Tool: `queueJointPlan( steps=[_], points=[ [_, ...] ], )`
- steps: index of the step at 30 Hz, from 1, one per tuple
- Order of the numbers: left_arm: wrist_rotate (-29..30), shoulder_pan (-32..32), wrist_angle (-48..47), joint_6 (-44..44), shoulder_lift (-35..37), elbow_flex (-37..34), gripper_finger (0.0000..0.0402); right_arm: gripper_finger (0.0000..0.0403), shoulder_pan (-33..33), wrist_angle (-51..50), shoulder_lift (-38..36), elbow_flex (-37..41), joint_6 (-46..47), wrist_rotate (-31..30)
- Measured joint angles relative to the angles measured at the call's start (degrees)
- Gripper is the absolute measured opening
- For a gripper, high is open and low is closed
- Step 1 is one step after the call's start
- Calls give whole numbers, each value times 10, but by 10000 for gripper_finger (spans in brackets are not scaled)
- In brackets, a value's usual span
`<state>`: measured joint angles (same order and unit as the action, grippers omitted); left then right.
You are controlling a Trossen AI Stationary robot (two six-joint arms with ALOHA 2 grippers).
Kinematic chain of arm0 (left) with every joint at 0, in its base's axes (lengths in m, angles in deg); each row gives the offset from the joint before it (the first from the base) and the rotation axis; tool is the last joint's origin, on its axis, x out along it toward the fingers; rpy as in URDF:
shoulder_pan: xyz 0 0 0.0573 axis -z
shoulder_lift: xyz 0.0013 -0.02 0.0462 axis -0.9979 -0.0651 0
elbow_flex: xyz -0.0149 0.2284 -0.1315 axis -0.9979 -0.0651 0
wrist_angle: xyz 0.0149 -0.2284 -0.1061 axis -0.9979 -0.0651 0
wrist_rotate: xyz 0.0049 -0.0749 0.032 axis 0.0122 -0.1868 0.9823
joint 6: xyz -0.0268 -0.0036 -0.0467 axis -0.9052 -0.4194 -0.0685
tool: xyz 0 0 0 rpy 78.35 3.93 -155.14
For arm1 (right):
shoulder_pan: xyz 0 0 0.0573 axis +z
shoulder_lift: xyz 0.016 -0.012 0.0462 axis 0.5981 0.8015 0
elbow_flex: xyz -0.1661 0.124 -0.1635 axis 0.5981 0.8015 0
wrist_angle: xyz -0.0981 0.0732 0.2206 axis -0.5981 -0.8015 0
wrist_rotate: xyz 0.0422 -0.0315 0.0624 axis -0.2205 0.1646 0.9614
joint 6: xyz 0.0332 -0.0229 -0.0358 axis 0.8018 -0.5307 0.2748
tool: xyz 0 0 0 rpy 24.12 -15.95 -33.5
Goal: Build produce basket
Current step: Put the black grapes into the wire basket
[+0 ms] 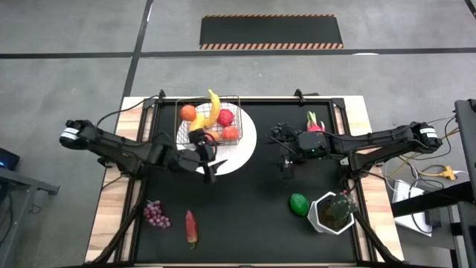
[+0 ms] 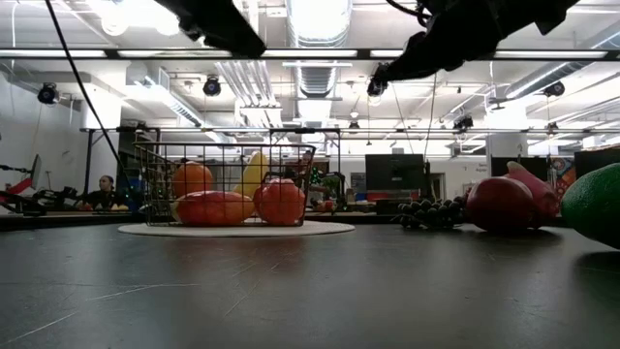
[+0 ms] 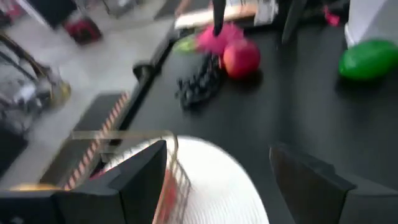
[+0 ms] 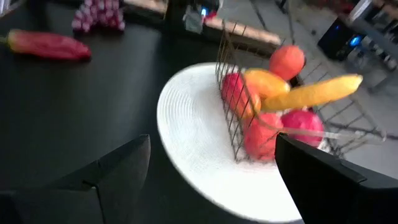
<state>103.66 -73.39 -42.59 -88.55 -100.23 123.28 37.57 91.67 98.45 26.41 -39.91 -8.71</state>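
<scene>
The wire basket (image 1: pixel 209 121) stands on a round white plate (image 1: pixel 242 152) near the table's far edge. It holds a banana (image 1: pixel 215 108), an orange (image 1: pixel 188 112), red apples (image 1: pixel 227 126) and a mango (image 4: pixel 266 81). My left gripper (image 1: pixel 208 165) hovers open over the plate's near rim, just in front of the basket (image 3: pixel 171 163). My right gripper (image 1: pixel 286 165) is open to the plate's right, facing the basket (image 4: pixel 249 118). The dragon fruit (image 1: pixel 315 123), a red apple (image 3: pixel 241 57) and a dark grape bunch (image 3: pixel 199 84) lie by the right arm. The lime (image 1: pixel 299 203), purple grapes (image 1: pixel 155 214) and chilli (image 1: pixel 191 227) lie near the near edge.
A green plant in a white pot (image 1: pixel 332 212) stands at the near right corner beside the lime. The black mat lies bare between plate, lime and chilli. Beyond the table, the low view shows a room with a seated person (image 2: pixel 104 192).
</scene>
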Motion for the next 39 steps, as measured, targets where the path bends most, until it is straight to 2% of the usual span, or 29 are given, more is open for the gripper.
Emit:
queueJointPlan(
  steps=[2,6,11,14,17,23,28,34,39],
  points=[
    [0,0,41,8,2,-14,266,327,0,9,0,0,-6,0],
    [-3,7,47,-11,11,-15,266,327,0,7,0,0,10,0],
    [4,-1,66,88,21,-13,266,327,0,17,1,0,1,0],
    [5,-1,89,56,31,-12,266,327,0,28,0,0,7,0],
    [-4,10,78,35,35,-17,266,327,3,17,1,1,32,1],
    [-5,11,85,86,33,-19,266,327,3,15,-1,-8,120,1],
    [-5,11,82,143,41,-19,266,327,3,-79,-1,-45,251,-9],
    [-3,11,84,204,67,-24,266,327,-8,-217,19,-110,413,-85],
    [-3,11,102,224,97,-58,266,327,-34,-323,78,-175,470,-129]
  ],
)
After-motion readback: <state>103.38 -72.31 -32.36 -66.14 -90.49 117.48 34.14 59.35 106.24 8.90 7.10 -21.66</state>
